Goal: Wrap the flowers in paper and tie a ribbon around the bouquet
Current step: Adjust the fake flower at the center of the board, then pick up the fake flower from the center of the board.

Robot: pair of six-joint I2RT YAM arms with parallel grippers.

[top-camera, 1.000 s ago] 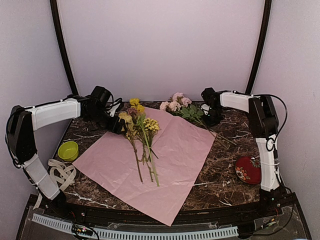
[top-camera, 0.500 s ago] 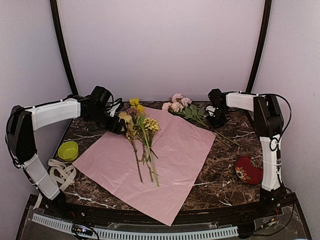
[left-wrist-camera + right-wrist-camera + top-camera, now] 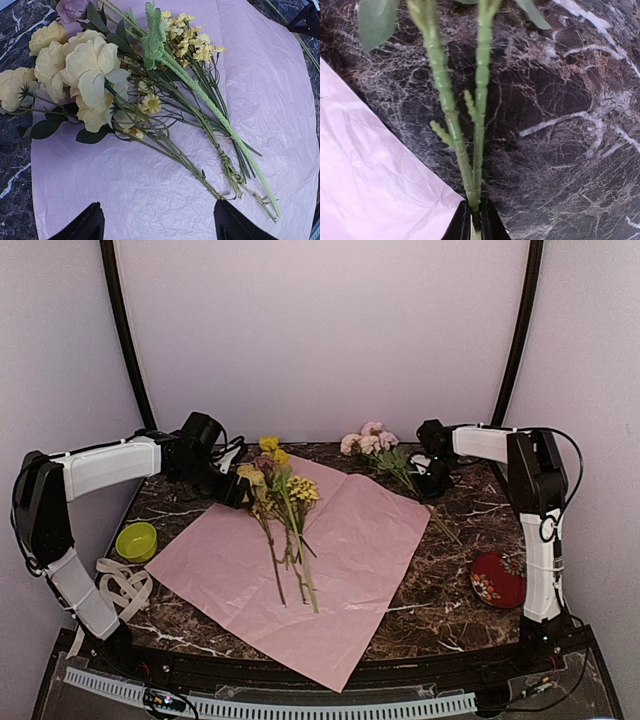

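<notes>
**Right hand clamped on pink stems, left hand spread over the yellow bunch**

From the top external camera, the large crinkled lilac-pink sheet of paper (image 3: 345, 560) lies flat on the dark marbled surface (image 3: 450, 585), one corner hanging over the near edge. The left hand (image 3: 235, 490) sits at the sheet's far left corner. The yellow flowers (image 3: 280, 502), a small bunch of pale and bright yellow blooms on thin green stems, lie on the paper right by it, stems running away toward the near edge. The right hand (image 3: 432, 472) is off the paper's far right corner, with the pink flowers (image 3: 368, 442), round blooms on leafy green stems, reaching out from it toward the back wall. The cream fabric ribbon (image 3: 122, 585) is heaped well to the near side of the left hand, near a lime-green bowl (image 3: 136, 541). A red patterned dish (image 3: 497, 578) sits well to the near side of the right hand.

In the left wrist view, the left hand (image 3: 157, 227) has its two black fingers (image 3: 85, 227) spread wide, holding nothing. The yellow flowers (image 3: 90, 70) rest on the paper (image 3: 125, 195) just ahead of them.

In the right wrist view, the right hand (image 3: 475, 222) is pinched tight on the green stems of the pink flowers (image 3: 481, 100), which run straight ahead over the surface (image 3: 570, 150). A corner of the paper (image 3: 370, 190) lies just beside the fingers.
</notes>
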